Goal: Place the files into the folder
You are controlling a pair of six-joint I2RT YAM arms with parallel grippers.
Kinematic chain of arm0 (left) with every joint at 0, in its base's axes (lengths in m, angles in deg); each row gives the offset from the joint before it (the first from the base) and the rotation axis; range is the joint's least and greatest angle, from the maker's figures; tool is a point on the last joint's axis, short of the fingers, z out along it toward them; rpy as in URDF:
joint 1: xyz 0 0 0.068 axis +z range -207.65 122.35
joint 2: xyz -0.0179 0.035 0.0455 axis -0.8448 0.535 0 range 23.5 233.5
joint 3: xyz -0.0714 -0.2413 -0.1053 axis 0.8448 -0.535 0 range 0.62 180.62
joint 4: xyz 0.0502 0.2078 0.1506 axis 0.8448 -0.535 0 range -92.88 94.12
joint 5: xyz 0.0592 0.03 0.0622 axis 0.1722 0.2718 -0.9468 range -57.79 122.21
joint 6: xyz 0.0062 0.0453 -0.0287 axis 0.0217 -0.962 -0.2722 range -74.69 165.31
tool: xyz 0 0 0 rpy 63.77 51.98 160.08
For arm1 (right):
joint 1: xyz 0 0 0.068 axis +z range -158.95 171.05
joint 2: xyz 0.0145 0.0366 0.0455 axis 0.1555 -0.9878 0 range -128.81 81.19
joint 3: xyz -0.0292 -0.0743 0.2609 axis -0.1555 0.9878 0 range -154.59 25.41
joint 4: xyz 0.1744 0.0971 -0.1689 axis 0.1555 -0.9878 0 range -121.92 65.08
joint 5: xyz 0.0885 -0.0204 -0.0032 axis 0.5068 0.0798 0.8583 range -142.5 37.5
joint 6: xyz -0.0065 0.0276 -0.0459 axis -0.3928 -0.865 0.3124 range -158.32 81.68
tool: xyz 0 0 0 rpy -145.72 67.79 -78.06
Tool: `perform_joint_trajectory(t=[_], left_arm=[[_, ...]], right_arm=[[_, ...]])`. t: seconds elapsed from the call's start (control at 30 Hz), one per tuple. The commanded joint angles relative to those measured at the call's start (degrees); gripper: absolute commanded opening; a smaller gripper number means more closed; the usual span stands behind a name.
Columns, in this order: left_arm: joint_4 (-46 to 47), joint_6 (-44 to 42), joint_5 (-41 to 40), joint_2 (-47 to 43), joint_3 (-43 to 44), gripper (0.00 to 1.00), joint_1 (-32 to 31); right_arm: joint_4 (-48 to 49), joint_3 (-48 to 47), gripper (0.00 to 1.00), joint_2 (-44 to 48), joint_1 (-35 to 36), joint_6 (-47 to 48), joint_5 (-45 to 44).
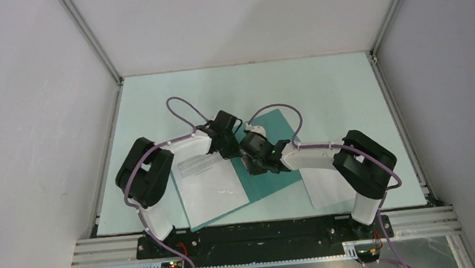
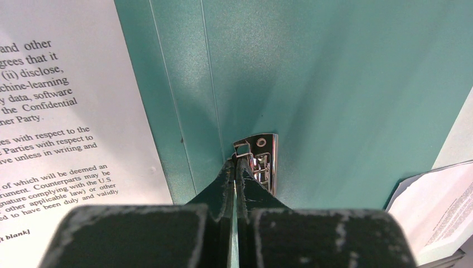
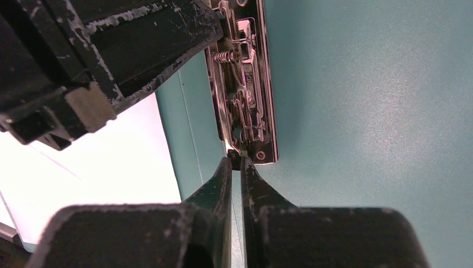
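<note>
The teal folder point(image 1: 274, 137) lies open on the table. One white file point(image 1: 210, 186) with printed text rests on its left half, and the text shows in the left wrist view point(image 2: 56, 111). A second file point(image 1: 329, 187) lies on the table to the right, partly under my right arm. Along the spine sits the metal clip point(image 2: 262, 159) point(image 3: 245, 95). My left gripper point(image 2: 237, 162) is shut, its tips touching one end of the clip. My right gripper point(image 3: 235, 163) is at the other end, its jaws closed to a thin gap around the clip's small end tab.
Grey walls and aluminium frame posts point(image 1: 91, 40) box in the pale green table point(image 1: 322, 80) on three sides. Both arms meet over the folder's middle, and purple cables point(image 1: 180, 107) loop above them. The arm bases stand at the near edge.
</note>
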Motion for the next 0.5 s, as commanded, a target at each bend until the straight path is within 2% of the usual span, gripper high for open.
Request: perform_joint_trajectory(t=[0.0, 0.47], left_arm=[[-9.7, -3.9, -4.1, 6.7, -4.5, 0.0, -0.3], [-9.7, -3.3, -4.7, 7.8, -6.2, 0.0, -0.3]], right_arm=[[-1.7, -1.5, 0.01, 0.3, -1.0, -1.1, -4.6], [-11.0, -1.5, 0.0, -7.1, 0.3, -7.5, -15.9]])
